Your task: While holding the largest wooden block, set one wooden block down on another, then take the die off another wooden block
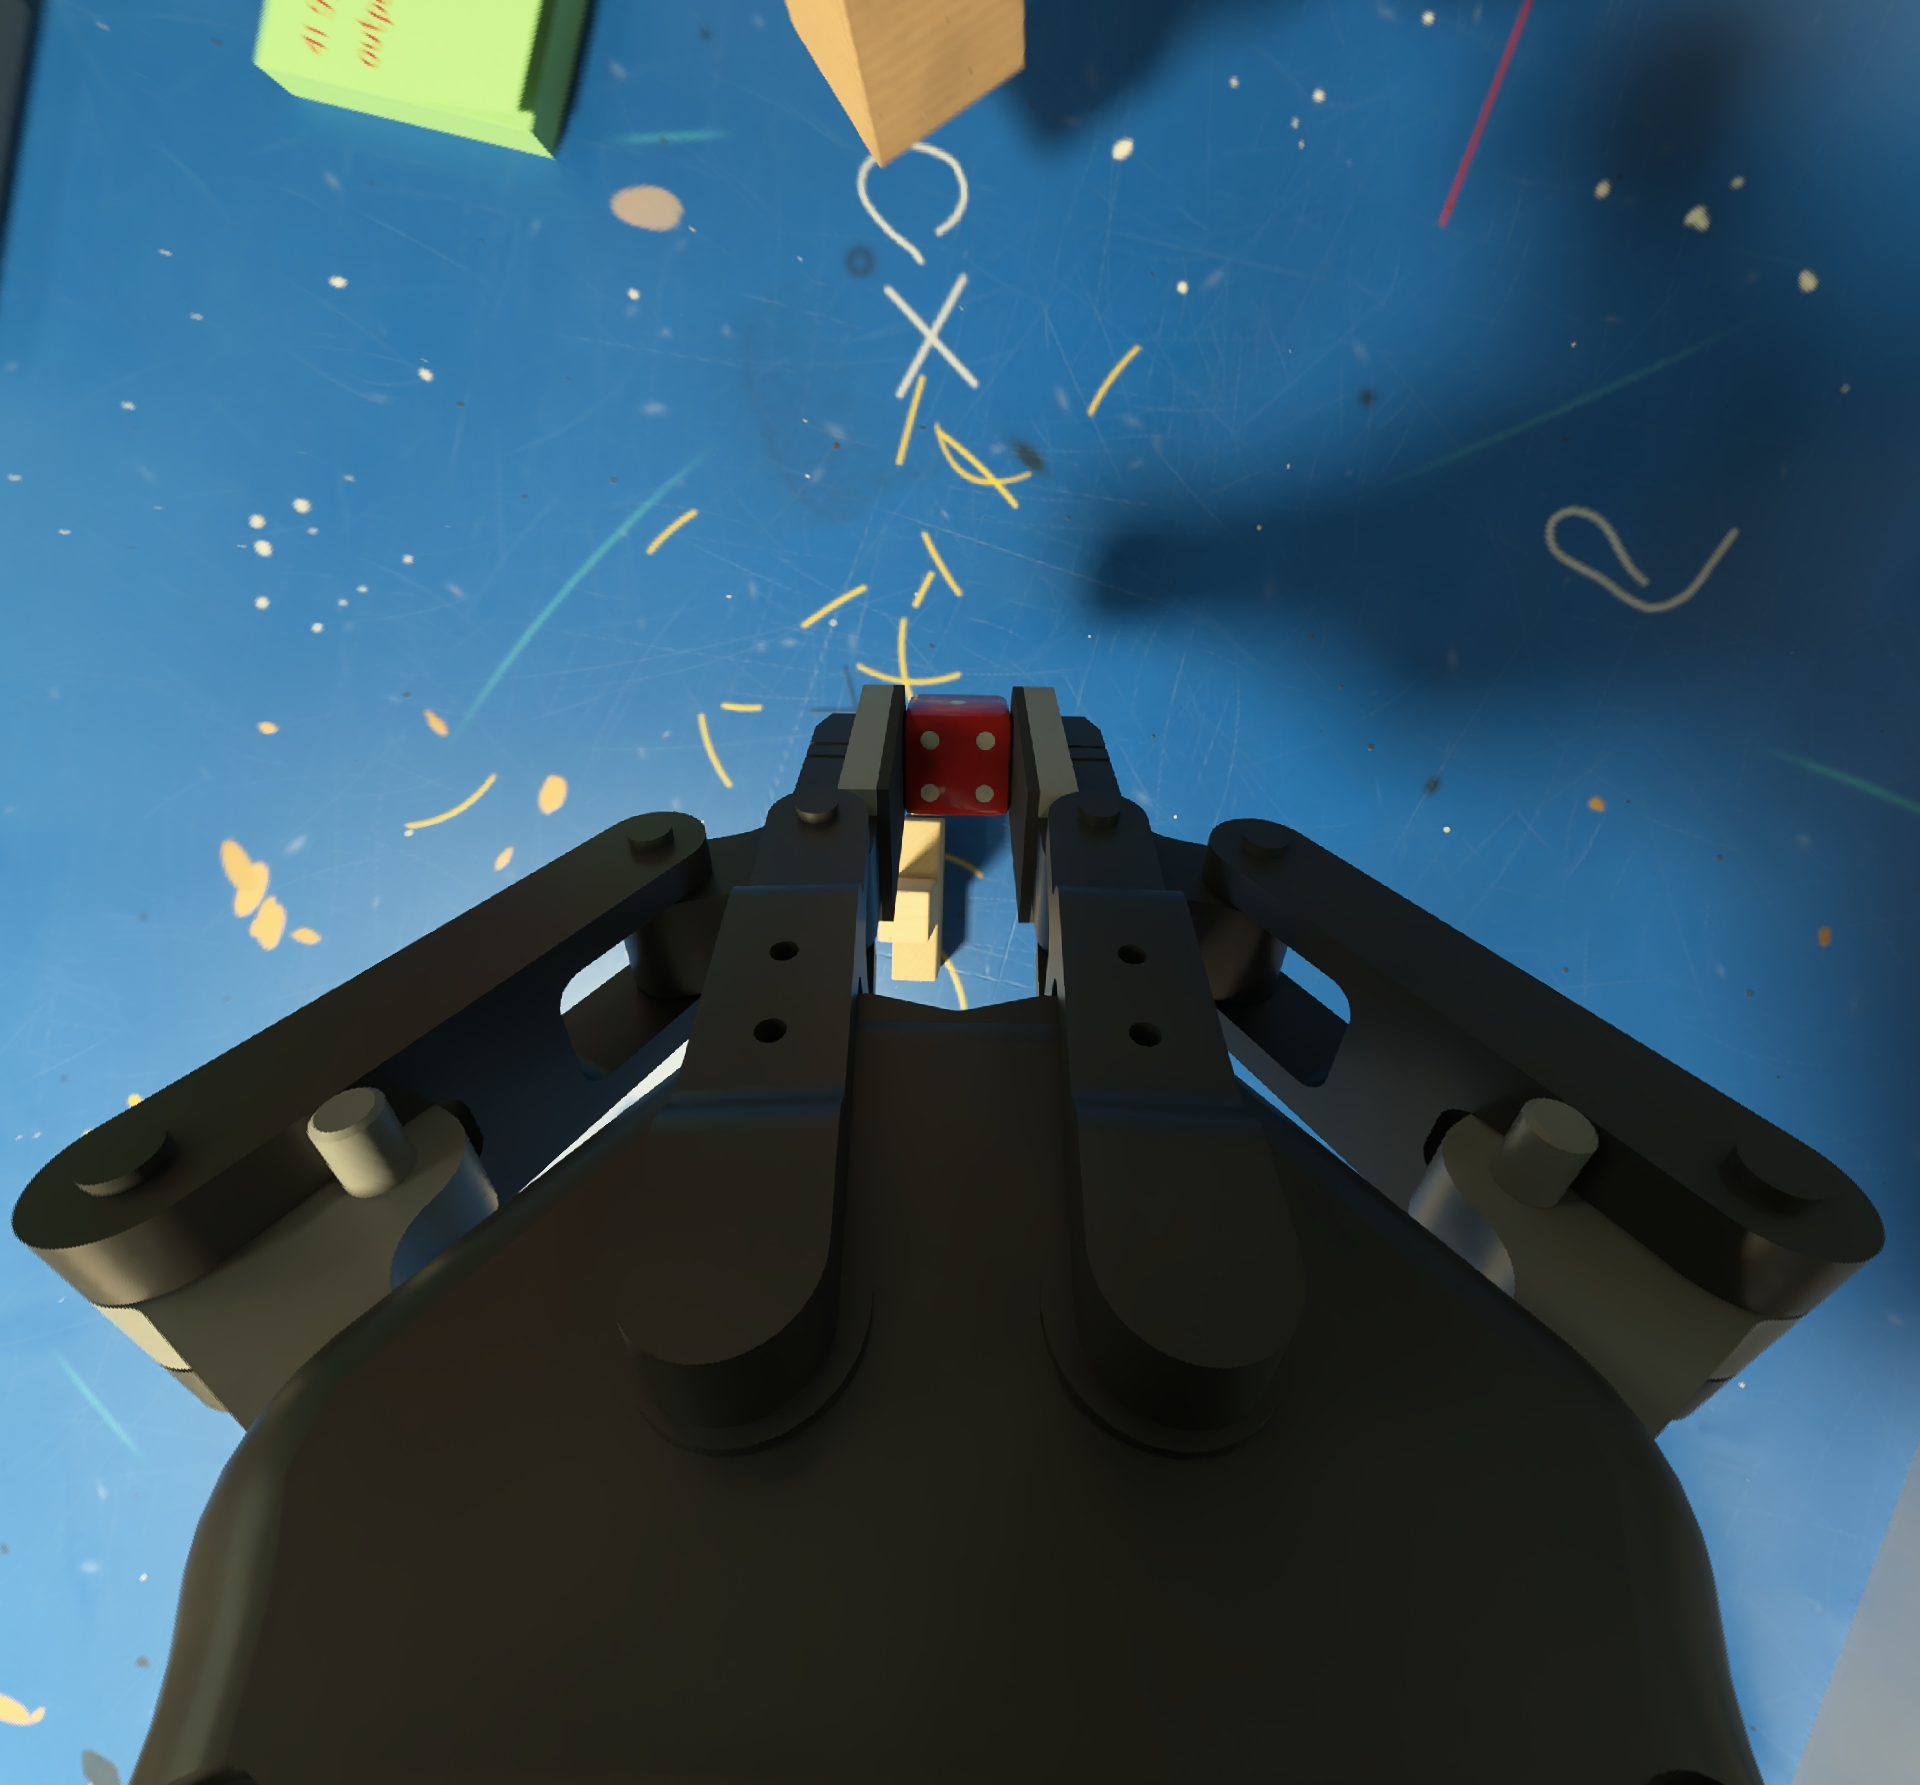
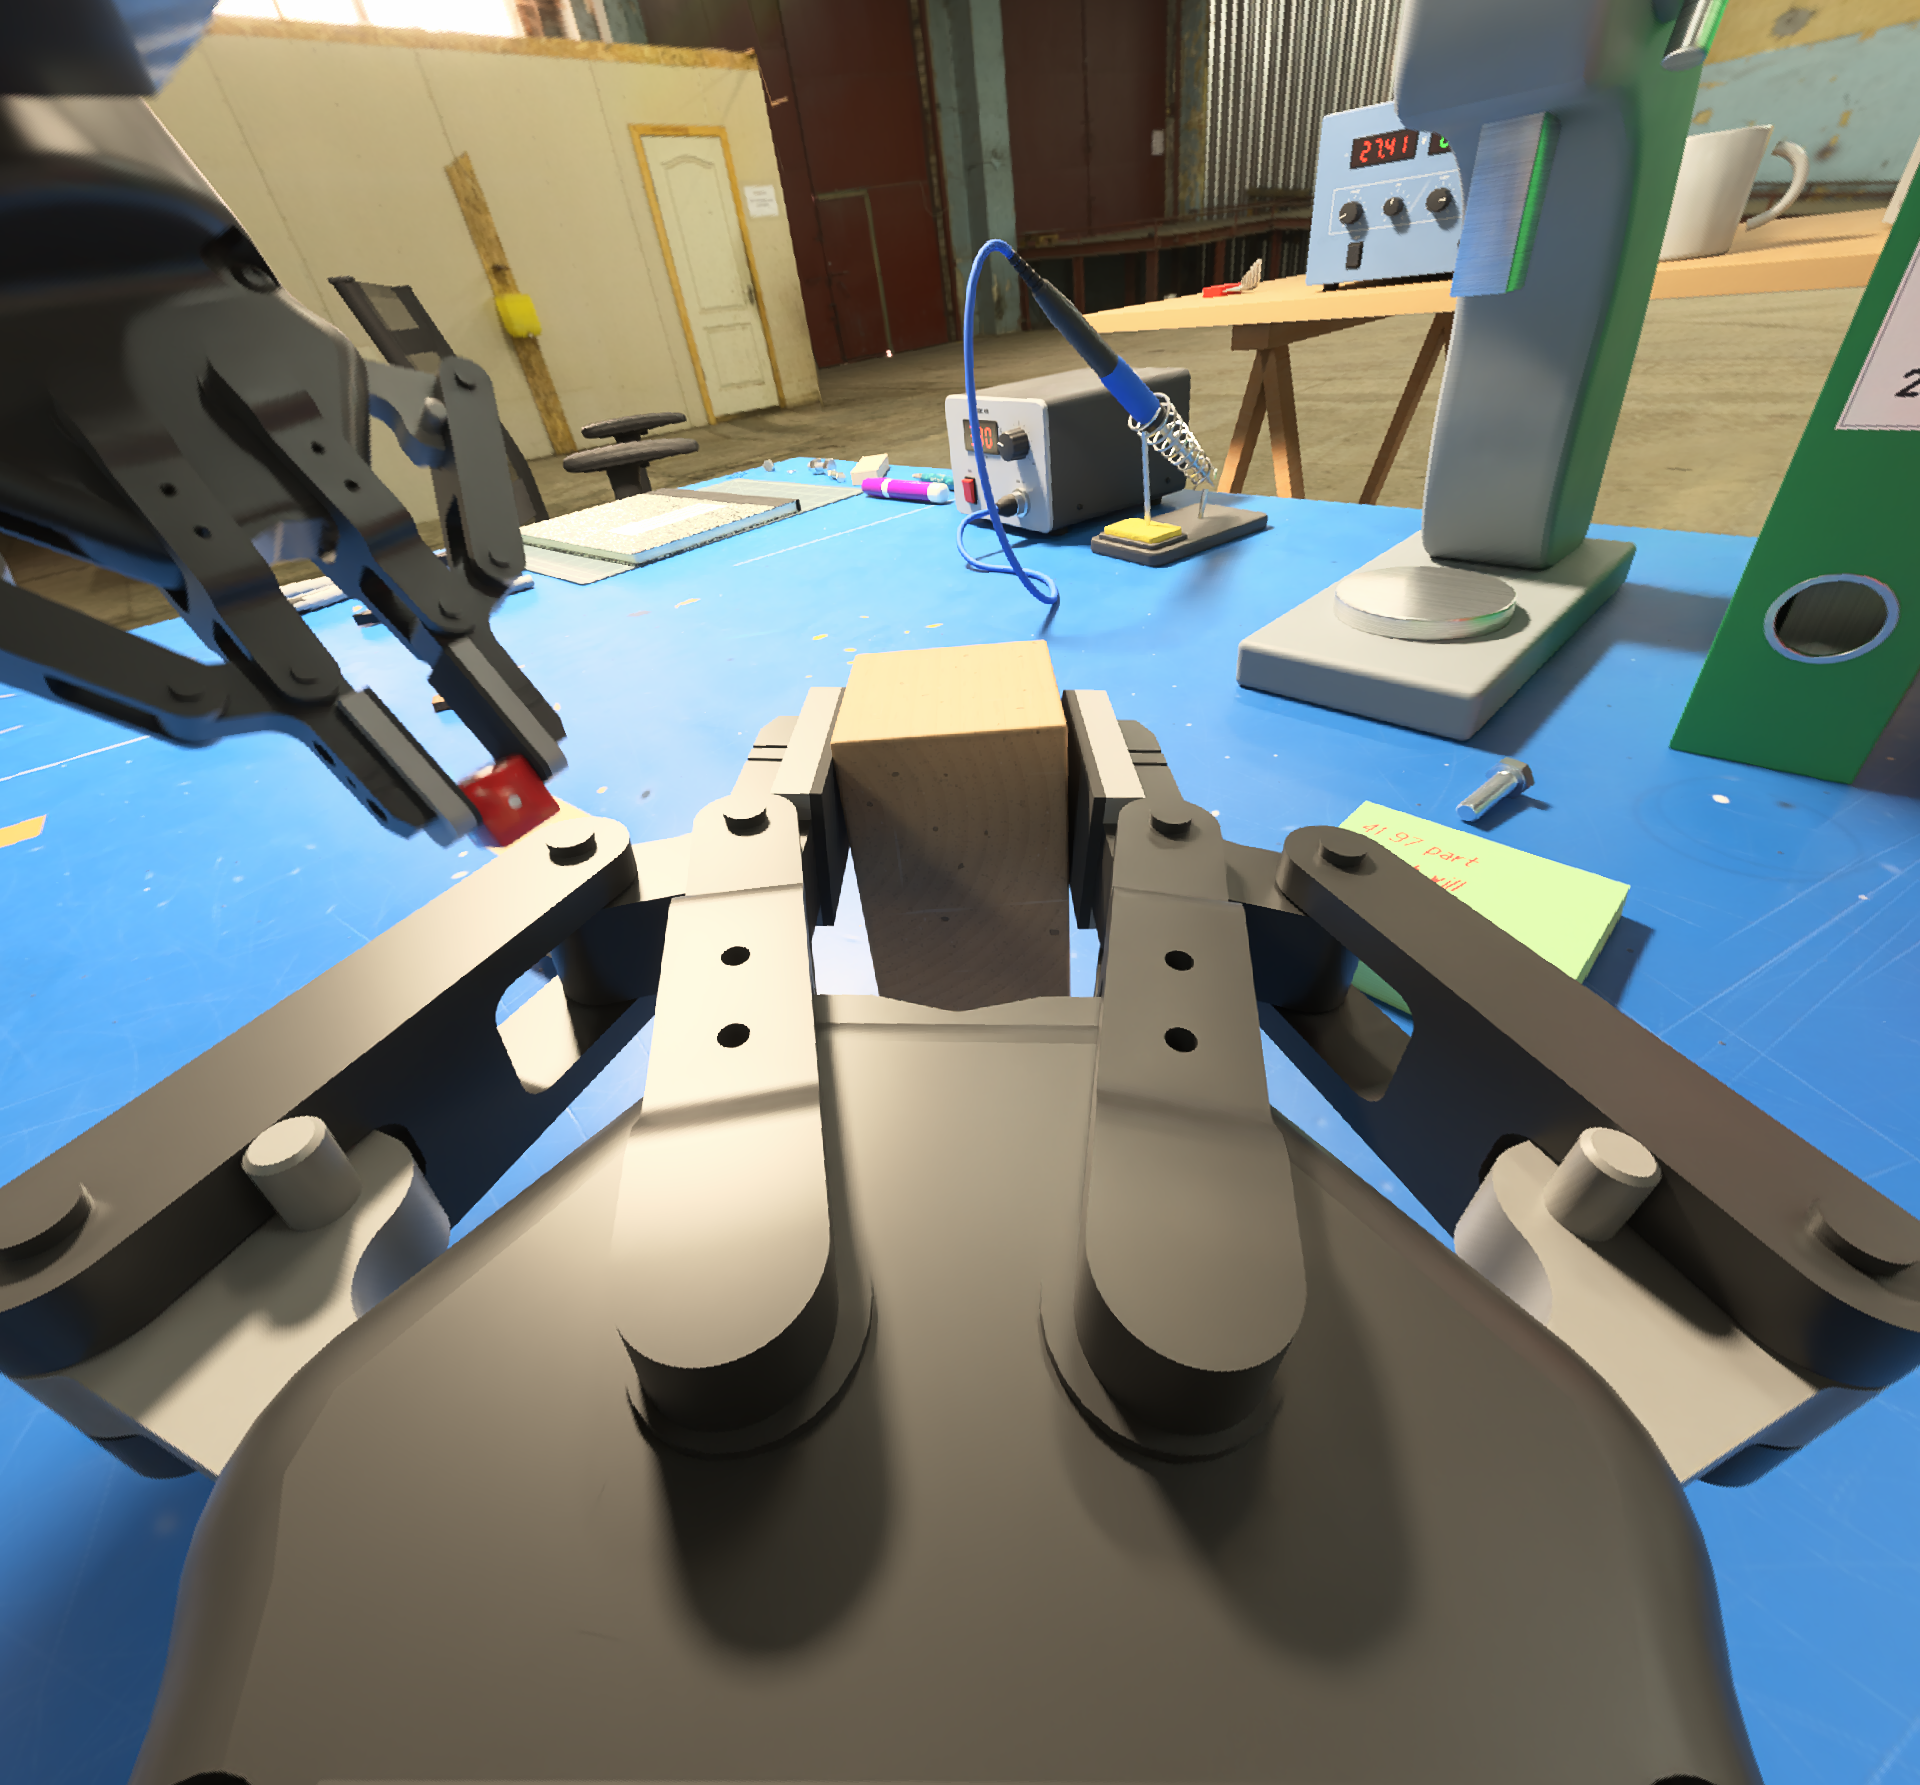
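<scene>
- A blue, paint-flecked table [image 1: 416, 488] in a workshop hall carried everything; doors and a corrugated wall stood far behind.
- Nearest in the left wrist view, the left gripper [image 1: 957, 748] was clamped on the red die [image 1: 957, 755], both pads touching its sides, lifted above the table.
- Below the die, seen between the fingers, lay pale small blocks [image 1: 916, 904]; they looked like one set on another, though the stacking could not be told for certain.
- In the right wrist view, the right gripper [image 2: 951, 769] was clenched on the big block [image 2: 951, 800], held clear of the table.
- The same die [image 2: 509, 797] showed at 9 o'clock of that block, pinched by the other gripper.
- Past it at 3 o'clock lay a green notepad [image 2: 1538, 894] and a bolt [image 2: 1496, 790]; farther, at 1 o'clock, a grey stand [image 2: 1434, 655], and at 12, a soldering station [image 2: 1060, 457].
- Judged from this, the die seemed off its block and the largest block held; only setting the die down appeared left.
</scene>
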